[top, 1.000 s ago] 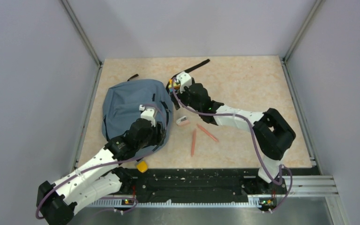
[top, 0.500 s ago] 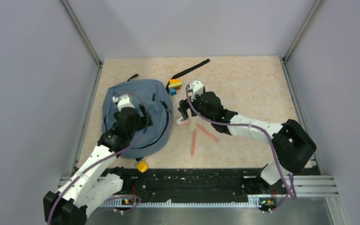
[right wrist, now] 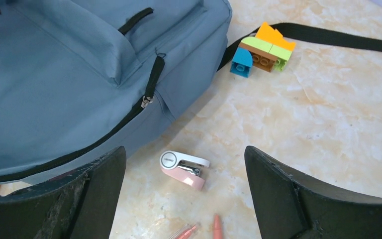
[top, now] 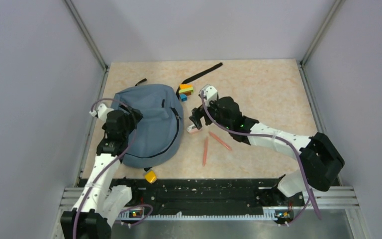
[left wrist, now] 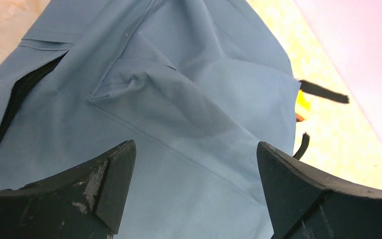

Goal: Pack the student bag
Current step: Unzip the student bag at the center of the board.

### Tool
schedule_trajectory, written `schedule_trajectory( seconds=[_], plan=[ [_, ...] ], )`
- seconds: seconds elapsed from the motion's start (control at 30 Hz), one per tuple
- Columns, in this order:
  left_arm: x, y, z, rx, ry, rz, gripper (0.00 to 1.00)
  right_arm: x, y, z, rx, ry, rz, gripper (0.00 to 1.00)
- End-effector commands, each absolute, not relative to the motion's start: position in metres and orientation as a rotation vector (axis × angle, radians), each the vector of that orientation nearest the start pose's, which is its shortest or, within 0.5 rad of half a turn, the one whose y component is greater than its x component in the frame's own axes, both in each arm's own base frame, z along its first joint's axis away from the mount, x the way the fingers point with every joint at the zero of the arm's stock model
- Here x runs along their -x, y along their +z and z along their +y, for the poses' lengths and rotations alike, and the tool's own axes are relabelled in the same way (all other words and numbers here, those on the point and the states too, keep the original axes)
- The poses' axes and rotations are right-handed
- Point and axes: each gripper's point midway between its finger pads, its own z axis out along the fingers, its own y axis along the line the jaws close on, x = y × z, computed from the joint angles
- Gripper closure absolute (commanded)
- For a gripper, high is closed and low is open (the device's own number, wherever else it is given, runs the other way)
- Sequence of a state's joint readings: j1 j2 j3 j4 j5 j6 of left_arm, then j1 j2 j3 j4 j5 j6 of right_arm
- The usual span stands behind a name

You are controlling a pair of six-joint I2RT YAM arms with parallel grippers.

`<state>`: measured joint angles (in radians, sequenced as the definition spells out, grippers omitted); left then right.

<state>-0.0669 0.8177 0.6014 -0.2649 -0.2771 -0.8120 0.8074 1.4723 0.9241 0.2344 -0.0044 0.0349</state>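
Student bag (top: 149,124) lies seemingly zipped, pink stapler (right wrist: 184,169) just beside

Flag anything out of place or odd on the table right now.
Nothing damaged or spilled. The small yellow object sits right at the near edge of the table, beside the student bag, apart from the stapler, toy blocks and pens lying loose to the bag's right.

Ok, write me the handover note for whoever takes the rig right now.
Left gripper: open, empty, over the student bag.
Right gripper: open, empty, above the pink stapler.
Loose on the table: that stapler, toy-brick stack, two orange pens, yellow block.
Done: nothing visibly packed.
Left: put all of them in the bag.
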Motion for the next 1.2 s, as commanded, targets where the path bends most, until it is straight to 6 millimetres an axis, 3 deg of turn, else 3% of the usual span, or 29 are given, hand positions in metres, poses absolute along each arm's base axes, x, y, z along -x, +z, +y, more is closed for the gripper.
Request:
schedule_trajectory(
  seconds=[0.0, 0.13, 0.23, 0.3, 0.47, 0.6, 0.73, 0.83, 0.93, 1.17],
  plan=[
    [-0.326, 0.183, 0.002, 0.970, -0.376, 1.722, 0.04, -0.320, 0.220, 0.330, 0.706, 0.580, 1.698, 0.13],
    [-0.339, 0.173, 0.007, 0.984, -0.399, 1.731, 0.03, -0.329, 0.224, 0.338, 0.642, 0.601, 1.709, 0.15],
    [-0.348, 0.196, -0.017, 0.730, -0.483, 1.741, 0.03, -0.336, 0.224, 0.349, 0.624, 0.627, 1.726, 0.17],
    [-0.350, 0.211, -0.021, 0.616, -0.453, 1.752, 0.02, -0.340, 0.220, 0.355, 0.614, 0.645, 1.732, 0.17],
    [-0.352, 0.226, -0.047, 0.334, -0.377, 1.839, 0.02, -0.342, 0.202, 0.378, 0.564, 0.758, 1.804, 0.18],
    [-0.366, 0.221, -0.083, 0.130, -0.394, 1.920, 0.02, -0.343, 0.181, 0.399, 0.549, 0.801, 1.857, 0.20],
    [-0.386, 0.202, -0.111, 0.008, -0.350, 2.001, 0.03, -0.341, 0.159, 0.418, 0.559, 0.813, 1.898, 0.22],
    [-0.401, 0.192, -0.119, -0.017, -0.332, 2.037, 0.10, -0.340, 0.147, 0.426, 0.550, 0.814, 1.922, 0.23],
    [-0.413, 0.184, -0.113, -0.007, -0.252, 2.069, 0.21, -0.340, 0.136, 0.432, 0.544, 0.817, 1.943, 0.24],
    [-0.417, 0.173, -0.111, -0.024, -0.167, 2.096, 0.41, -0.341, 0.120, 0.436, 0.546, 0.809, 1.975, 0.26]
  ],
)
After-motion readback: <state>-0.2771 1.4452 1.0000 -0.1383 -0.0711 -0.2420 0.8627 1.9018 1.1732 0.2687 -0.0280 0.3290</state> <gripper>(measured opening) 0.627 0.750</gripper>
